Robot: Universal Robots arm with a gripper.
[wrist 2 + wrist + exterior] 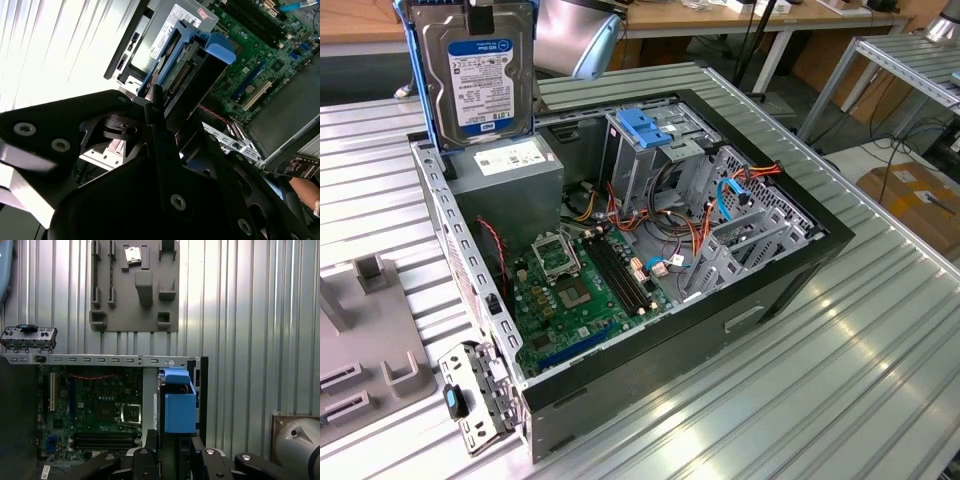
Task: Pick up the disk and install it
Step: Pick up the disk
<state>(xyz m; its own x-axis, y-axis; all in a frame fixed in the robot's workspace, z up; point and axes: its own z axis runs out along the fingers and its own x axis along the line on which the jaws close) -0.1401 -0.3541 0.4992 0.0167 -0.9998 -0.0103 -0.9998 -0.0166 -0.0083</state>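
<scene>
The disk hangs upright in the air at the exterior view's upper left. It is grey metal with a white-and-blue label and blue side rails, and it sits just above the grey power-supply box of the open computer case. My gripper is shut on its upper edge. Both wrist views look along the disk edge-on: its blue rail juts out over the case, and its blue end stands between my black fingers.
Inside the case lie the green motherboard, a grey drive cage topped by a blue latch, and orange and red cables. A grey fixture plate rests on the ribbed metal table. A hand shows beside the case.
</scene>
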